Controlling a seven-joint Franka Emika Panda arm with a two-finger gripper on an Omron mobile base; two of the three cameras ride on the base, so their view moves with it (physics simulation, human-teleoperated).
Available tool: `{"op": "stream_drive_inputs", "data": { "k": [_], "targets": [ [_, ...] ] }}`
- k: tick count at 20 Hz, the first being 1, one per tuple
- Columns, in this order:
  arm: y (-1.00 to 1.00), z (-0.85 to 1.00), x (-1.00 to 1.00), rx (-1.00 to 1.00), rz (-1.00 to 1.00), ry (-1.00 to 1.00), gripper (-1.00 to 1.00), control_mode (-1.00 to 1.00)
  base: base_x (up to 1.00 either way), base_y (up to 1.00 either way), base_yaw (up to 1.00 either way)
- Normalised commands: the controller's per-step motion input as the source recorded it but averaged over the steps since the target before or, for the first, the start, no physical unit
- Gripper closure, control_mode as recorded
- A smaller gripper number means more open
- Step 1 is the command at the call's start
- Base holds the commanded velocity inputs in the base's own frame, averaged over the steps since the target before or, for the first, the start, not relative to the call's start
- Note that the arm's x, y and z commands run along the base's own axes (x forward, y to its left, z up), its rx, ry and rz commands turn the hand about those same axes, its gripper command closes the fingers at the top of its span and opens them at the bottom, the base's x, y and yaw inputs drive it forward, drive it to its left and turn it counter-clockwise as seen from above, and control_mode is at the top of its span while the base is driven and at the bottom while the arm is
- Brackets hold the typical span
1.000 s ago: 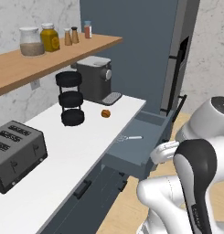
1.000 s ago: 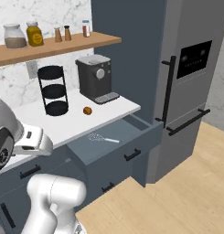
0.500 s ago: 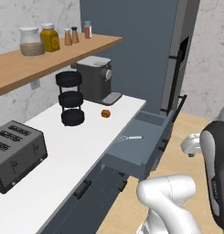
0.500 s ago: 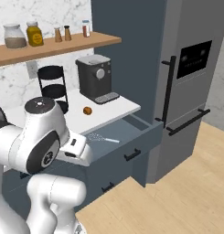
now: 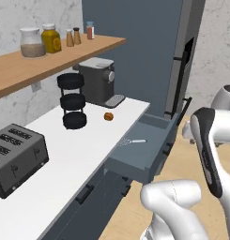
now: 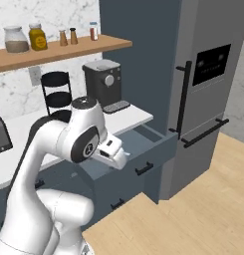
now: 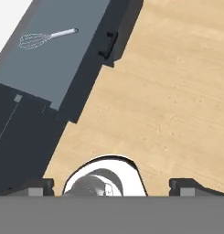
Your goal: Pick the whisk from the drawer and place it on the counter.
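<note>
Left base view: the whisk (image 5: 133, 141) lies flat on the floor of the open drawer (image 5: 154, 154), near the edge that meets the tabletop (image 5: 83, 150), its wire head toward the tabletop and its pale handle pointing out along the drawer. On the tabletop stand a toaster (image 5: 15, 157), a black tiered rack (image 5: 72, 101), a coffee machine (image 5: 98, 82) and a small orange-brown fruit (image 5: 108, 116); jars sit on the wooden shelf (image 5: 65, 56) above. Right base view: the arm (image 6: 68, 139) arches across the front of the drawer (image 6: 153, 144), hiding most of the drawer floor; the tall dark oven cabinet (image 6: 203, 84) stands just beside the drawer's far end. Hand view: the camera looks down past the two dark fingertips (image 7: 39, 185) of the gripper (image 7: 111, 186); the jaws stand wide apart and hold nothing, well apart from the whisk (image 7: 47, 37), which lies alone at the upper left on the drawer floor (image 7: 63, 59), with wooden floor (image 7: 177, 91) to the right. The whisk appears as a small silver wire balloon on a thin, straight, pale handle. It is judged light, with a rigid handle and springy wires that would deform or slip under pressure; the handle, close to the wire head, offers the firmer hold.
</note>
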Motion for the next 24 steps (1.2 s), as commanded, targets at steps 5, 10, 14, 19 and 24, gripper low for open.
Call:
{"op": "stream_drive_inputs", "data": {
  "k": [5, 10, 14, 19, 24],
  "targets": [
    [-0.02, -0.66, 0.98, 0.07, -0.18, 0.01, -1.00, -1.00, 0.00, 0.00, 0.00],
    [-0.08, -0.38, 0.81, 0.18, -0.17, 0.02, -1.00, -1.00, 0.00, 0.00, 0.00],
    [0.03, -0.18, 0.90, 0.02, -0.06, 0.08, -1.00, -1.00, 0.00, 0.00, 0.00],
    [-0.01, -0.49, 0.51, 0.00, 0.00, 0.23, -1.00, -1.00, 0.00, 0.00, 0.00],
    [0.00, -0.57, 0.52, 0.04, 0.00, 0.21, -1.00, -1.00, 0.00, 0.00, 0.00]
  ]
}}
